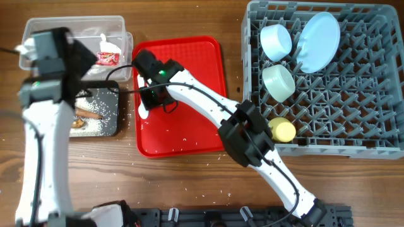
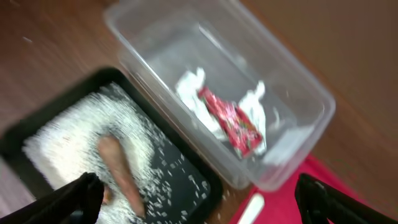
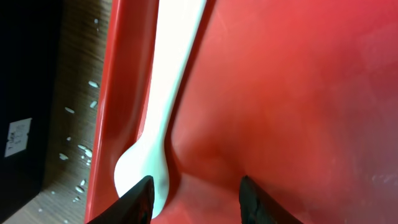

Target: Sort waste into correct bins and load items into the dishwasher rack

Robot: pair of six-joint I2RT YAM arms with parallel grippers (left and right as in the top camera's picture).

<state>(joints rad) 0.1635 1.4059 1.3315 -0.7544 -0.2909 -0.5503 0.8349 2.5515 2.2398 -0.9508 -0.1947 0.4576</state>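
Closest to me, loose rice grains [image 1: 184, 140] dot the near half of the red serving tray [image 1: 196, 120], and a few more lie on the wooden table [image 1: 189, 183] just off its near and left edges.

The white plastic spoon [image 3: 171, 93] lies inside the tray along its left rim. The right gripper [image 3: 196, 196] hangs low over that rim with its fingers [image 3: 258, 199] spread. One finger is just beside the spoon's bowl and the other is over bare red plastic. Nothing is pinched, and I cannot tell whether the near finger touches the spoon.

Just left of the tray sits the black tray [image 1: 115, 129]. It holds a bed of rice, with the long brown food stick [image 2: 121, 171] lying on it and a small brown lump [image 1: 77, 123] beside the stick. The left gripper [image 2: 199, 208] hangs above this spot, its jaws wide apart and holding nothing.

Beyond the black tray, off the red tray's far left corner, is the clear tub [image 2: 298, 106]. The red snack wrapper [image 2: 233, 121] lies in it on crumpled white tissue [image 2: 189, 87].

Right of the tray stands the grey rack [image 1: 341, 120]. The yellow cup [image 1: 282, 129] is in its near left part, with the mint-green bowl [image 1: 278, 82] farther back. The whitish bowl [image 1: 276, 41] and the pale-blue plate [image 1: 319, 41] sit side by side farthest away, the plate propped at a tilt among the pegs.
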